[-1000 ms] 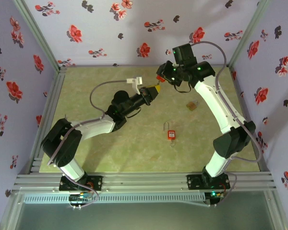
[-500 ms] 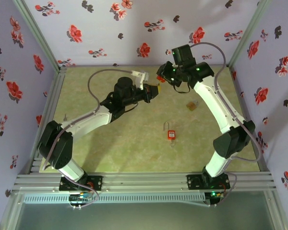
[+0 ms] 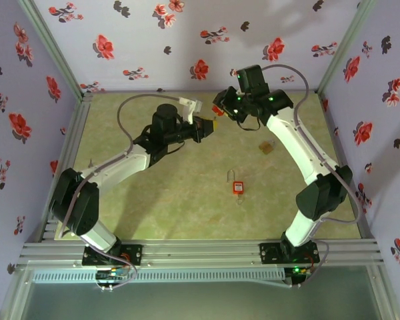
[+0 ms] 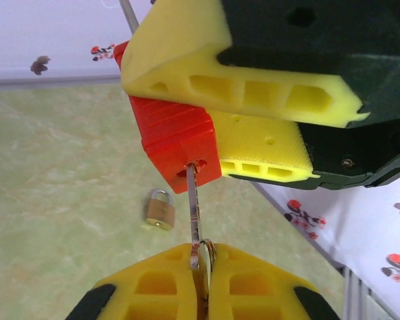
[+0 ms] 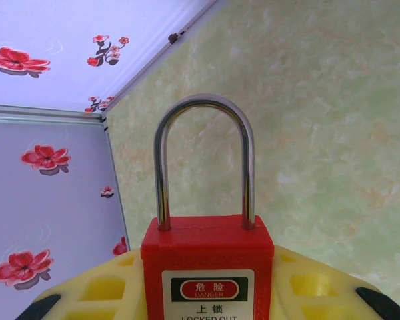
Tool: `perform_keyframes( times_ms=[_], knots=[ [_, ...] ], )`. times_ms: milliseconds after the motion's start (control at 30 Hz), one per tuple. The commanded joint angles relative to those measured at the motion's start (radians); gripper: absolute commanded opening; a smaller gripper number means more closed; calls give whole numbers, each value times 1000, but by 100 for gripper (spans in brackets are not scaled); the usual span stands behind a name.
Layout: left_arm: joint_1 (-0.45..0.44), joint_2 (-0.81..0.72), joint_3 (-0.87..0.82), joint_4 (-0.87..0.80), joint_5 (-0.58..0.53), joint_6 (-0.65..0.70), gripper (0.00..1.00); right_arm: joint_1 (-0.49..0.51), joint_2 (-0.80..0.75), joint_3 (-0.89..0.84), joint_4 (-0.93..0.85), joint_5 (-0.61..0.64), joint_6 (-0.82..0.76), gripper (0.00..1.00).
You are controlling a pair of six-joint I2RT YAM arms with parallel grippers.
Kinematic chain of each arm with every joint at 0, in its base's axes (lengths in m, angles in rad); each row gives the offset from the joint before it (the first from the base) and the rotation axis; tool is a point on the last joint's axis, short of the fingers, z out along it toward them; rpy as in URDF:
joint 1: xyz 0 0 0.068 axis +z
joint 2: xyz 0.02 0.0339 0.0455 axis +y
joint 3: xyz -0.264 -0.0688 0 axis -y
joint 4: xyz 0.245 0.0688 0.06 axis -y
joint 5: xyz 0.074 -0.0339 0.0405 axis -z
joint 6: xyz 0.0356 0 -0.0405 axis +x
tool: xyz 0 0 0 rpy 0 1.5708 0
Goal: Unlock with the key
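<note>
Left grip: the left end effector is pinched fully closed on the head of the slim silver metal key.
Right grip: the right end effector is partly closed, clamping the red plastic safety padlock by its body, in the air over the far part of the green desk.
Key position: blade tip in the keyhole, apparently only part way.
Shackle: the steel shackle is seated, so the lock is not yet open.
Risk: turning before full insertion, or off-axis, could bend the blade or twist it out of the pinch.
Risk: torque may rotate the padlock in its clamp.
</note>
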Motion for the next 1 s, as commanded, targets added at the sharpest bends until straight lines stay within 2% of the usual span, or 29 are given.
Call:
perform_keyframes(
  times_ms=[0, 100, 367, 433, 500, 567, 667, 833, 967],
  knots=[
    [30, 22, 45, 126, 12, -124, 0, 51, -39, -14, -84, -112, -1, 0],
    [26, 38, 56, 167, 29, -159, 0, 62, -34, -13, -98, -102, -9, 0],
    [12, 9, 167, -228, -133, 156, 0, 73, -25, -22, -151, -96, -8, 0],
    [12, 8, 188, -296, -164, 221, 0, 72, -26, -26, -144, -99, -6, 0],
    [25, 11, 194, -308, -166, 227, 0, 72, -28, -26, -144, -102, -8, 0],
    [52, 11, 167, -240, -114, 164, 0, 73, -31, -27, -137, -103, -10, 0],
    [89, 21, 114, -43, 8, 9, 0, 73, -33, -29, -137, -104, -11, 0],
    [93, 106, 109, 276, 191, -274, 0, 74, -39, -33, -125, -108, -1, 0],
    [95, 129, 105, 343, 186, -337, 0, 73, -39, -33, -139, -111, 0, 0]
  ],
)
